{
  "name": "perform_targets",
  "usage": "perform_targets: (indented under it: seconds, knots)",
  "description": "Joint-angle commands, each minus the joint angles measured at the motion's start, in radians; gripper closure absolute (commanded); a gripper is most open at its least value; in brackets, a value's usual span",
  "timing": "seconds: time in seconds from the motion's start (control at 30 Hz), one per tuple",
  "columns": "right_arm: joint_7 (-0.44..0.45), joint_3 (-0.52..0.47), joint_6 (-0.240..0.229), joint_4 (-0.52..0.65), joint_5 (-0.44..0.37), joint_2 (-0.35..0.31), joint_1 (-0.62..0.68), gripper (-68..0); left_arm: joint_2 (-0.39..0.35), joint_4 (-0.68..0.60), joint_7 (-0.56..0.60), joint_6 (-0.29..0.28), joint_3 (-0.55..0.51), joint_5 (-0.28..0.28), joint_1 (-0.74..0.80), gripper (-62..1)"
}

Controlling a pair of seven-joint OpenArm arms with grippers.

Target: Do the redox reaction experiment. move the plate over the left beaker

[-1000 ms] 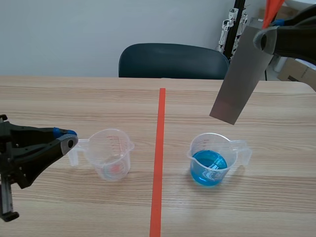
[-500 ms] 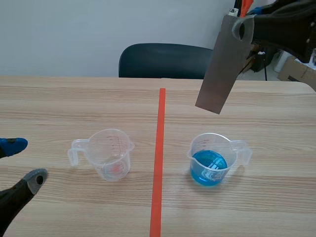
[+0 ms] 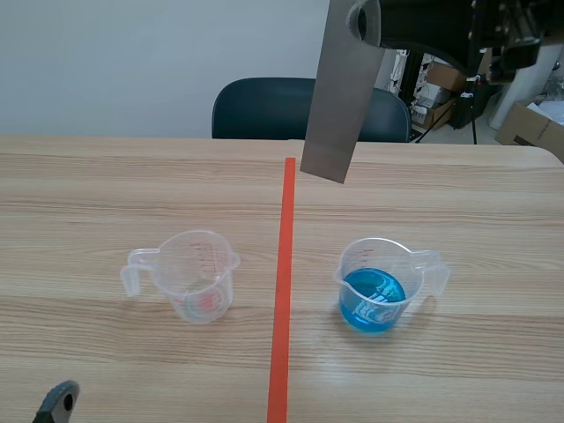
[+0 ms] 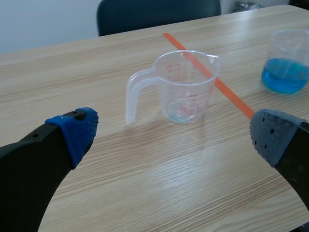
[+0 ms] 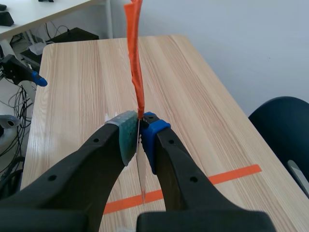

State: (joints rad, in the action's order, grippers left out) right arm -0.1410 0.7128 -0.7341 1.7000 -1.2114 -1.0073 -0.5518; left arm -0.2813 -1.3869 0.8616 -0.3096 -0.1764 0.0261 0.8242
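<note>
A long grey metal plate (image 3: 337, 97) hangs high over the table, just right of the orange centre line, with my right gripper (image 3: 364, 19) shut on its upper end. In the right wrist view the plate shows edge-on between the pads of my right gripper (image 5: 139, 128), with an orange tag (image 5: 135, 67) sticking up past them. The empty clear left beaker (image 3: 196, 274) stands left of the line, below and left of the plate. My left gripper (image 4: 174, 133) is open, and that beaker (image 4: 185, 86) sits ahead of it. Only one fingertip (image 3: 58, 401) of the left gripper shows at the front edge in the scene view.
A second beaker holding blue liquid (image 3: 379, 285) stands right of the line, also visible past the left gripper's right finger (image 4: 288, 62). A dark chair (image 3: 291, 107) stands behind the table's far edge. Boxes and equipment are at the back right.
My right arm carried the plate up and to the left, from above the blue beaker to near the centre line. My left gripper opened and drew back from the empty beaker's handle.
</note>
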Motion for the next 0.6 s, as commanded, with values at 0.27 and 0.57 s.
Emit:
perform_targets:
  seconds: [0.27,0.57]
  knots:
    - [-0.206,-0.019,-0.011,0.009,-0.061,0.188,-0.033,-0.6,0.152,-0.011,0.01,0.025,-0.03,-0.013,0.046,-62.3]
    - [-0.25,-0.019,0.021,0.009,-0.064,0.298,-0.032,-0.6,0.187,0.076,0.056,0.051,-0.03,-0.015,0.024,-62.3]
